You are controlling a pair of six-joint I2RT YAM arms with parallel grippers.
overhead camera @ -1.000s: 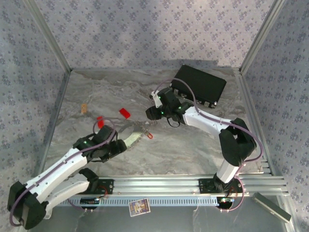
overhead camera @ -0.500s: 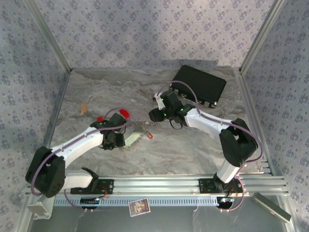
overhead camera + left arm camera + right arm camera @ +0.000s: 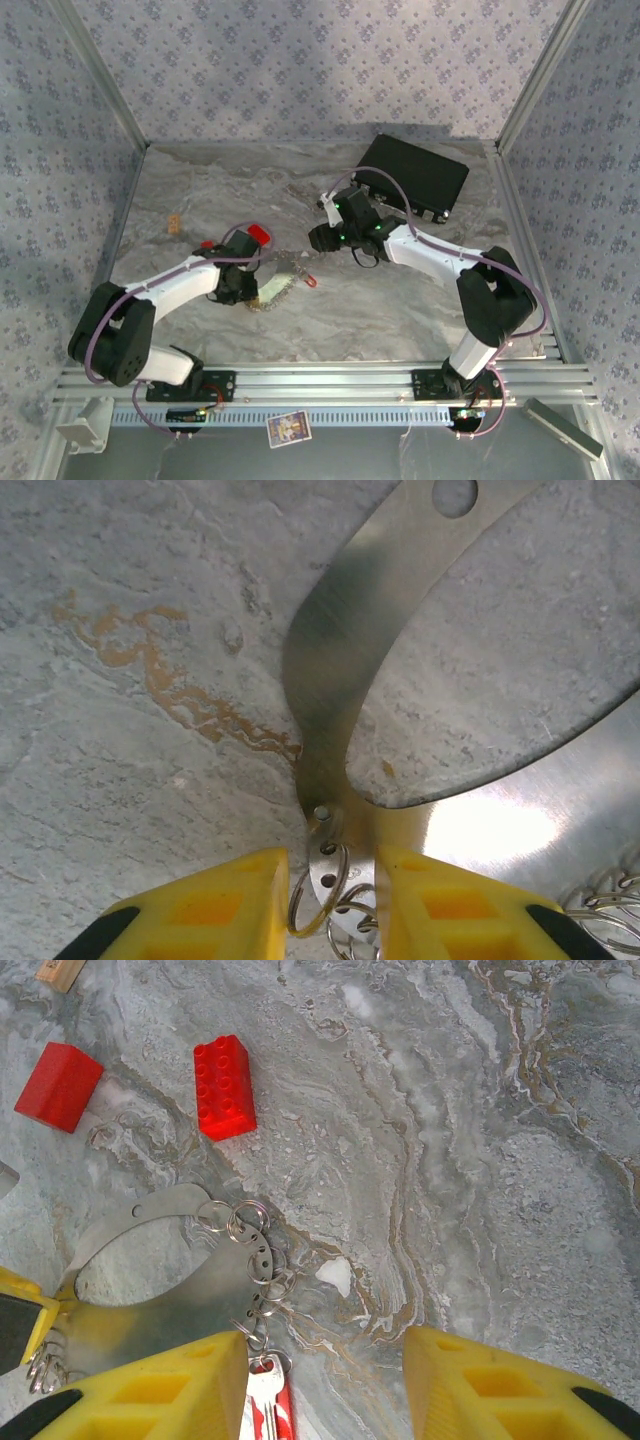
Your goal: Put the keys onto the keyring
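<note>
Yellow fingers [image 3: 230, 900] of the left pincer [image 3: 330, 872] stand narrow on either side of the thin holed tab of the keyring [image 3: 330, 680], a curved steel plate hung with small split rings [image 3: 600, 905]. Whether the pads already bite I cannot tell. A second ago these jaws were much wider and the arm held them a little higher; since then it has come down over the keyring, which rests on the grey worktop [image 3: 120, 760] about where it was. I judge the ring is being pinned so a key can be threaded. Beyond it, the right pincer [image 3: 325, 1360] hovers with wide jaws holding nothing, hardly shifted, over the silver-headed key [image 3: 268, 1405], which is lying at the chain's end, near two red bricks [image 3: 225, 1085].
</note>
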